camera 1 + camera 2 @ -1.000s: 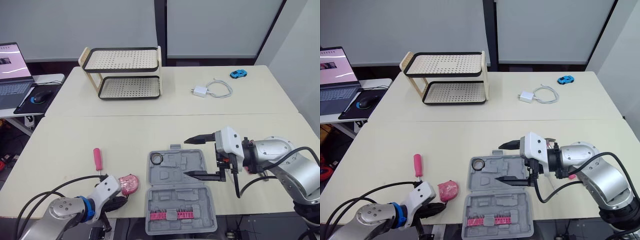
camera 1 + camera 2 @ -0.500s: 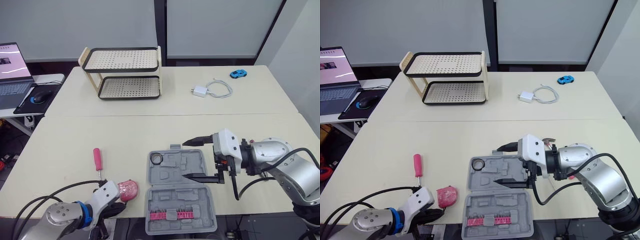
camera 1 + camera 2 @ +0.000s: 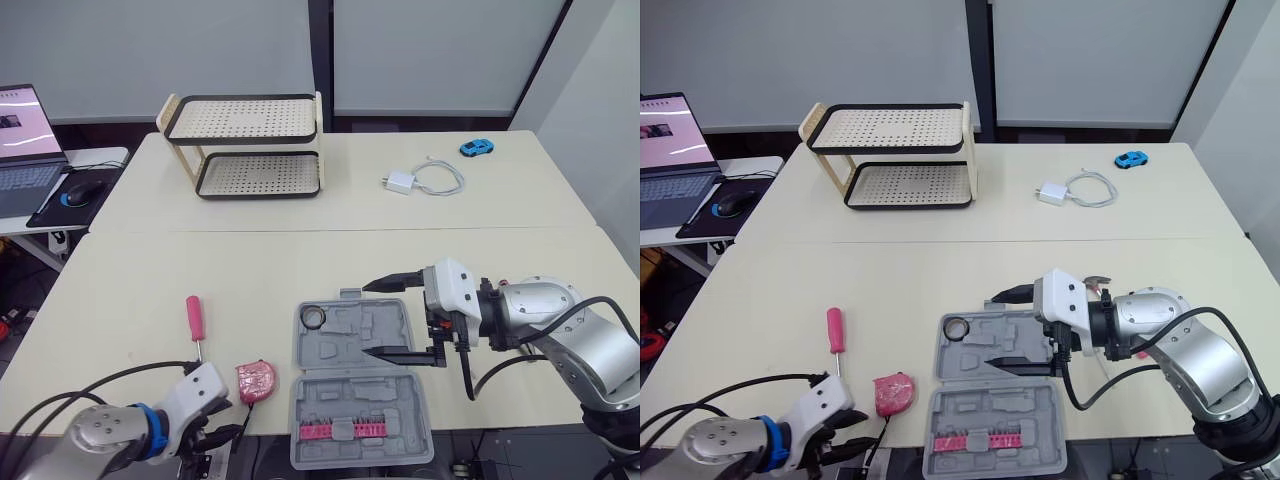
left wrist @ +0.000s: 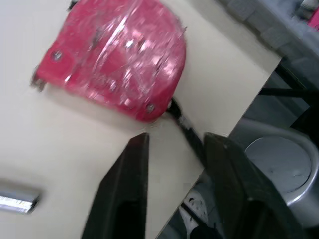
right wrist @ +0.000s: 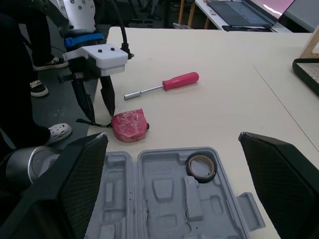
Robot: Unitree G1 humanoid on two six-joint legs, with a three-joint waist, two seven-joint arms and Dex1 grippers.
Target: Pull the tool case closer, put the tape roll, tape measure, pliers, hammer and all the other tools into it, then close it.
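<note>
Grey moulded-plastic tool case (image 3: 362,385) lies open flat at the near table edge, so the pull-closer step looks done. Tape roll (image 3: 314,317), a black ring, sits in a pocket at the far-left corner of the case; a pink bit strip (image 3: 340,431) lies in the near half. Remaining, by my read: tape measure (image 3: 255,381), screwdriver (image 3: 195,320), the other listed tools, then the lid. Tape measure is a rounded red body under glossy, crinkled film with a thin black strap, on the cream table (image 3: 250,270) just left of the case. Screwdriver has a smooth red handle and bare metal shaft, and lies further left. Left gripper (image 4: 177,140) is low at the table edge just short of the tape measure, jaws apart, holding nothing. Right gripper (image 3: 368,319) hangs over the case's far half, jaws spread wide, empty. Roughly a fifth done.
</note>
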